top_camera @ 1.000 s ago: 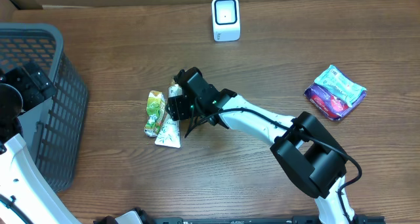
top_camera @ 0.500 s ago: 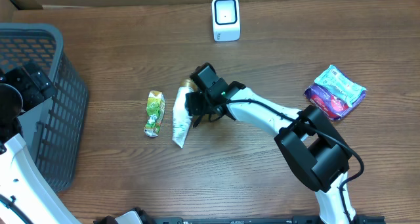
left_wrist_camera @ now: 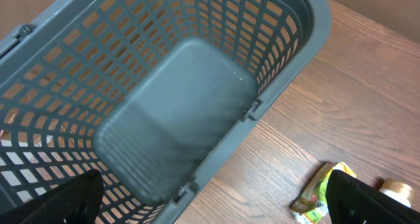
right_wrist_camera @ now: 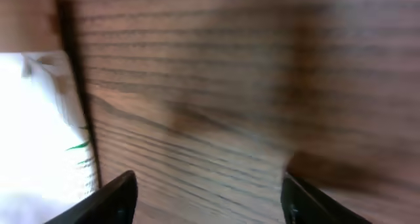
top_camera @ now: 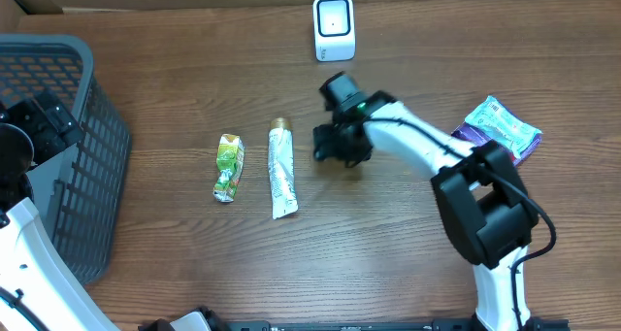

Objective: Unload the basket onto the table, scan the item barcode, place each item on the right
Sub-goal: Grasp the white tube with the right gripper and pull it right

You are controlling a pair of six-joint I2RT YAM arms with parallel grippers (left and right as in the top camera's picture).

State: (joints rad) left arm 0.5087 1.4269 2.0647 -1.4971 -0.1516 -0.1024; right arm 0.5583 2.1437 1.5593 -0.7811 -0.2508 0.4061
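A white tube (top_camera: pixel 282 168) with a gold cap lies flat on the wooden table, just right of a green packet (top_camera: pixel 229 167). My right gripper (top_camera: pixel 328 144) hovers to the tube's right, apart from it, open with nothing between its fingers. In the right wrist view, the tube (right_wrist_camera: pixel 39 132) shows as a white blur at the left edge, outside the right gripper (right_wrist_camera: pixel 207 201). The white barcode scanner (top_camera: pixel 334 27) stands at the back centre. My left gripper (left_wrist_camera: pixel 213 207) hangs wide open over the grey basket (left_wrist_camera: pixel 177 119), with the green packet (left_wrist_camera: pixel 321 192) on the table to the basket's right.
The grey mesh basket (top_camera: pixel 82 156) takes up the table's left side, with the left arm over it. A purple and teal packet (top_camera: pixel 496 135) lies at the right. A cardboard edge runs along the back of the table.
The right gripper pulled the tube away from the green packet, let it go, and moved right and back toward the scanner. The tube now lies straight. The left arm has not moved.
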